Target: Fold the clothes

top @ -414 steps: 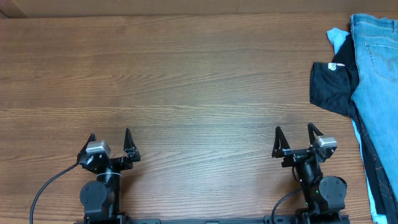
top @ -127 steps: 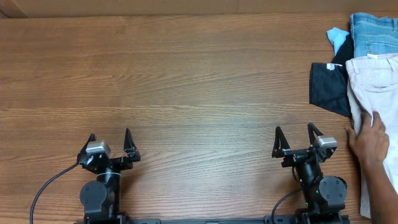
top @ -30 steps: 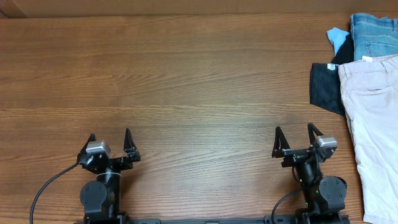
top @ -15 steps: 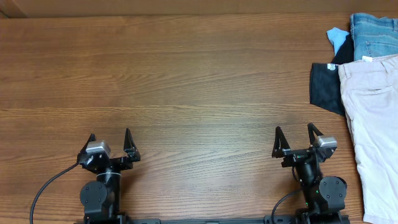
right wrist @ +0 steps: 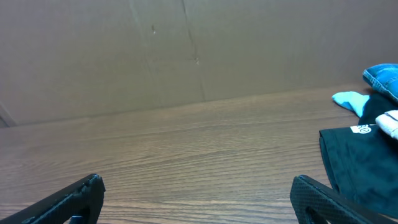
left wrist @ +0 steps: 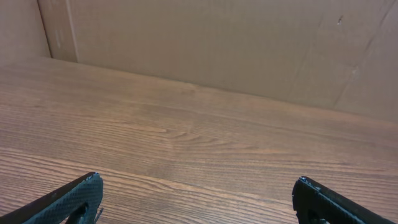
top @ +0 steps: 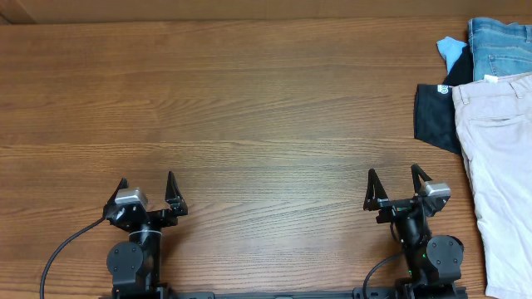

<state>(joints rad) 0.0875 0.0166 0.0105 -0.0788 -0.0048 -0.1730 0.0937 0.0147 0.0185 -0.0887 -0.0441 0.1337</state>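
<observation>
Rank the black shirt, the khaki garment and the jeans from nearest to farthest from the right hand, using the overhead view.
1. Black shirt, ahead of the right hand, slightly to its right.
2. Khaki garment, along the right edge.
3. Jeans, far right corner.

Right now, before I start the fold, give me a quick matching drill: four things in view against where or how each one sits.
Things:
1. beige garment
2. black shirt
3. jeans
4. left gripper

Places or states:
A. far right corner, blue denim, partly covered
B. open, holding nothing, by the near edge
C. lying on top of the other clothes at the right edge
D. sticking out to the left from under the beige fabric, white logo showing

Pairs: 1-C, 2-D, 3-A, 4-B.
</observation>
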